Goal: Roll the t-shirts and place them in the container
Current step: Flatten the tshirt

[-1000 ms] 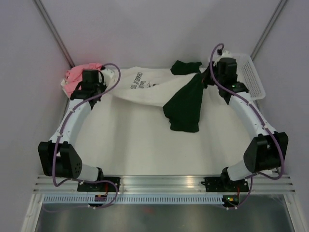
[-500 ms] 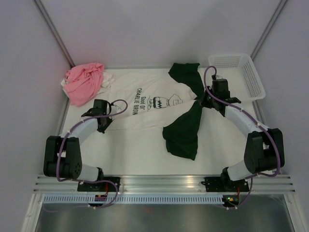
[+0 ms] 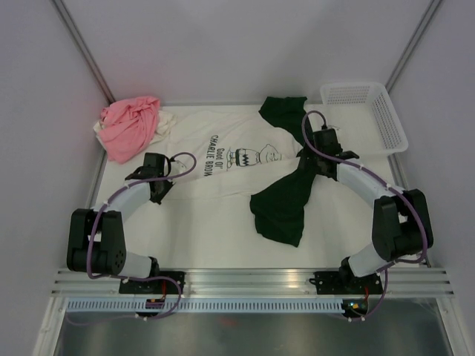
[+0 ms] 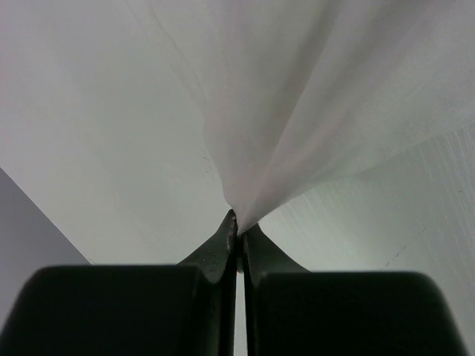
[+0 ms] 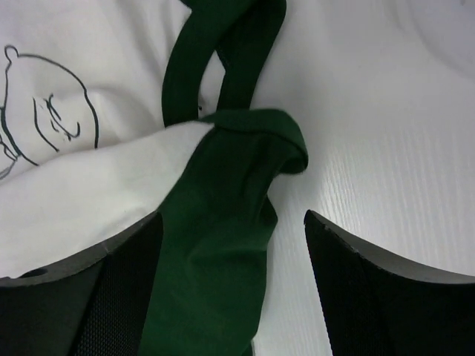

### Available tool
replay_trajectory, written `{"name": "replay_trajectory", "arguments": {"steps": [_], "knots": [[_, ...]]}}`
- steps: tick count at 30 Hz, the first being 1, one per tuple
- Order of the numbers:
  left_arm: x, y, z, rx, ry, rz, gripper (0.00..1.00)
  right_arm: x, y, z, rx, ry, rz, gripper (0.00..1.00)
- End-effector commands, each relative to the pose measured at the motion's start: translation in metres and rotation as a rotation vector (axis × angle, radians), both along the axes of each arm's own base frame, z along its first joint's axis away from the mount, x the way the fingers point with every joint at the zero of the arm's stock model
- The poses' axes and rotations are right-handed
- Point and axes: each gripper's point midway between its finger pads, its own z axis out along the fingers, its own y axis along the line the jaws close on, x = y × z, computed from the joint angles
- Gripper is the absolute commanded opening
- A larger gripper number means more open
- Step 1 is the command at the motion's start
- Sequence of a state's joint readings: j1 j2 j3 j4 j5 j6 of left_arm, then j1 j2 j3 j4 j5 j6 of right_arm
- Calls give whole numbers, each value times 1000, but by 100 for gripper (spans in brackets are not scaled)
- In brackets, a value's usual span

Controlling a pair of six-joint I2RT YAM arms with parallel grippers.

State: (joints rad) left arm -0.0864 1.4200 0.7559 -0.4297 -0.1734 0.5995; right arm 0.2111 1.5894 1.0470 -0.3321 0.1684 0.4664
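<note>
On the left arm (image 3: 128,196) the jaws are pinched tight on a gathered fold of the white t-shirt (image 4: 297,111), low over the bench (image 3: 208,233). On the right arm (image 3: 364,178) the jaws stand wide, gripping nothing. They straddle a folded dark green part of the same white t-shirt (image 5: 223,230).

Half a second ago the right wrist sat a little further right; it has since edged left over the green cloth, while the left arm has not moved. A second ago both arms were at the far side with the white shirt hanging between them. It is now spread flat, lettering up.

The white shirt covers the far middle of the bench, and its green sleeves lie at its right side, one trailing nearward. A pink t-shirt (image 3: 130,127) is bunched in the far left corner, with a cream t-shirt (image 3: 166,120) just beside it. A mesh basket (image 3: 398,132) fills the far right corner. Bare bench shows between the shirts and the arm bases.
</note>
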Motion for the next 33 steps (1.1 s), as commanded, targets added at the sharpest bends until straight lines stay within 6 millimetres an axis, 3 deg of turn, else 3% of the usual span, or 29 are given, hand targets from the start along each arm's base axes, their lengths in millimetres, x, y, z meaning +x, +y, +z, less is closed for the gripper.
{"name": "replay_trajectory", "arguments": {"steps": [1,4,9,16,19,22,24,25,27,28,29,30,32,33], "knots": [[4,-4,7,-38,-54,25,2,-42,5,1,-88,29,-13,83],[3,-5,8,-51,-58,37,2,-71,2,-8,-162,81,-24,85],[-2,-6,9,-54,-52,35,2,-99,11,0,-29,45,-40,84],[-3,-7,14,-61,-62,33,2,-165,65,-64,106,246,143,73],[-4,-4,13,-48,-57,39,2,-191,73,-83,108,332,198,68],[-6,-3,13,-43,-59,39,2,-211,79,-97,135,377,236,53],[-6,-3,14,-43,-63,43,2,-221,88,-96,164,407,275,16],[-8,-3,14,-41,-58,46,2,-217,92,-87,167,392,290,2],[-7,0,19,-30,-69,54,2,-214,87,-70,136,375,281,0],[-7,2,21,-21,-72,57,2,-193,92,-32,155,252,276,0],[-9,5,23,-3,-72,65,2,-185,90,-10,149,197,267,0],[-9,7,29,5,-87,64,2,-171,82,40,134,77,229,0],[-12,9,36,19,-93,62,2,-174,66,81,103,16,202,0],[-12,9,41,21,-100,59,2,-169,61,120,123,-80,177,0]]}}
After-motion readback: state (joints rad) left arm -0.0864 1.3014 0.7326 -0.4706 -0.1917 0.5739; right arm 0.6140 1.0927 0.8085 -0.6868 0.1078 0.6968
